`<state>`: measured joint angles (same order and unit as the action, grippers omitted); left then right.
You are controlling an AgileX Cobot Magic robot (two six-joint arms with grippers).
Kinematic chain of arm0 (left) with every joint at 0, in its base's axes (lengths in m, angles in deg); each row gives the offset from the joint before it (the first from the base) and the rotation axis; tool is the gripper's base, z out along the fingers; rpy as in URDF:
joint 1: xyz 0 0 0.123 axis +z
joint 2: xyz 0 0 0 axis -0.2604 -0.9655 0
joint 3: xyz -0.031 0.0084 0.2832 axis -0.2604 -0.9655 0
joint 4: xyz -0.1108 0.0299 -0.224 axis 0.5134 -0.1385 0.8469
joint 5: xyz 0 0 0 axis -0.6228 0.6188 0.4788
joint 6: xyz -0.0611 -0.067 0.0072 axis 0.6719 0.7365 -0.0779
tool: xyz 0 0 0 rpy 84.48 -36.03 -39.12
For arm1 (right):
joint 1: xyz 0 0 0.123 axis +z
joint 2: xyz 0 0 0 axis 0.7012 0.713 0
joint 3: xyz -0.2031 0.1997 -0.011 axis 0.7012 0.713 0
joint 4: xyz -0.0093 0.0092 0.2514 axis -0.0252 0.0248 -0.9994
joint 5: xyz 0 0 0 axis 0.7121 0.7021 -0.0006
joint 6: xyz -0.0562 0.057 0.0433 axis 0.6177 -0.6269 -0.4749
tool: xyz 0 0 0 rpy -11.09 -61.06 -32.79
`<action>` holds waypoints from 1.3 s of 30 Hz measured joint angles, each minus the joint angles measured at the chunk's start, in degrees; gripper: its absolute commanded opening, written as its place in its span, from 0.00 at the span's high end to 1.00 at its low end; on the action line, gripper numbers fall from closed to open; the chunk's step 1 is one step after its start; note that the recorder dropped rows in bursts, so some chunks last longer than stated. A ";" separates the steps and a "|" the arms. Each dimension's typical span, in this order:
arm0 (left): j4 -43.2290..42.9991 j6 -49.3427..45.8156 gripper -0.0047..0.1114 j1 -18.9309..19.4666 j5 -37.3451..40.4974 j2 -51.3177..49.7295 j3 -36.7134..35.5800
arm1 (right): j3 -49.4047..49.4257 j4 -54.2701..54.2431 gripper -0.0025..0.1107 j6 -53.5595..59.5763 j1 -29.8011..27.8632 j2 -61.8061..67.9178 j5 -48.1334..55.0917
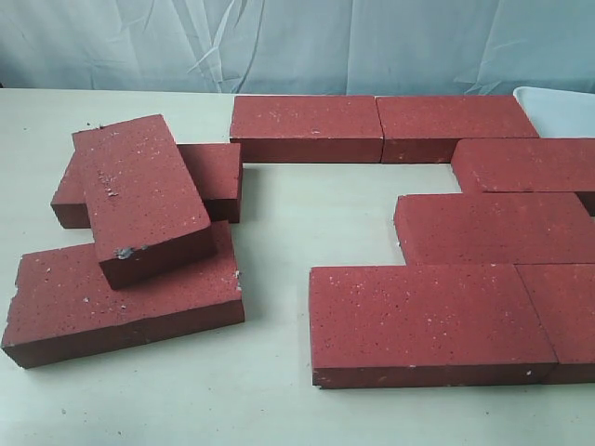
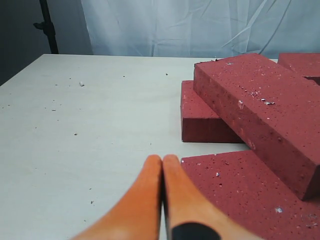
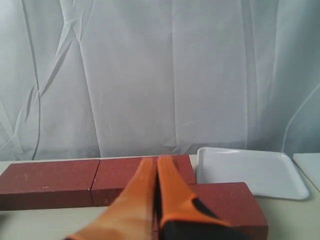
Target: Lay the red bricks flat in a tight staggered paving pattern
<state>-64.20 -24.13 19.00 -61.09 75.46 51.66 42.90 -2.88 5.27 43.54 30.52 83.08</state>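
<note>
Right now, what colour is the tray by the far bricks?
White, plain; the tray shows best in the right wrist view.

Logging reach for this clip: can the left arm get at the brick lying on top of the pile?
Probably yes. The top brick lies uncovered, and the left gripper, shut, is close by; it would need to open first.

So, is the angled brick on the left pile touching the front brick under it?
Touching. The exterior view shows the angled brick resting with its near end on top of the front brick, with no gap showing between them.
</note>
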 measured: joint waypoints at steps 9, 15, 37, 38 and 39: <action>0.00 0.00 0.96 0.00 0.00 0.00 0.00 | -6.87 0.00 0.99 0.00 0.00 9.23 8.97; 0.00 0.00 0.96 0.00 0.00 0.00 0.00 | -10.32 -2.87 0.99 0.00 0.00 15.88 12.05; 0.00 0.00 0.96 0.00 0.00 0.00 0.00 | -17.86 -19.21 0.99 12.43 0.00 38.01 18.71; 0.00 0.00 0.96 0.00 0.00 0.00 0.00 | -17.86 -20.11 0.99 13.26 0.00 38.71 18.59; 0.00 0.00 0.96 0.00 0.00 0.00 0.00 | -18.01 -20.63 0.99 13.92 0.15 39.40 18.48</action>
<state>-64.20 -24.13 19.00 -61.09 75.46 51.66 24.89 -23.52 19.18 43.69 69.92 101.56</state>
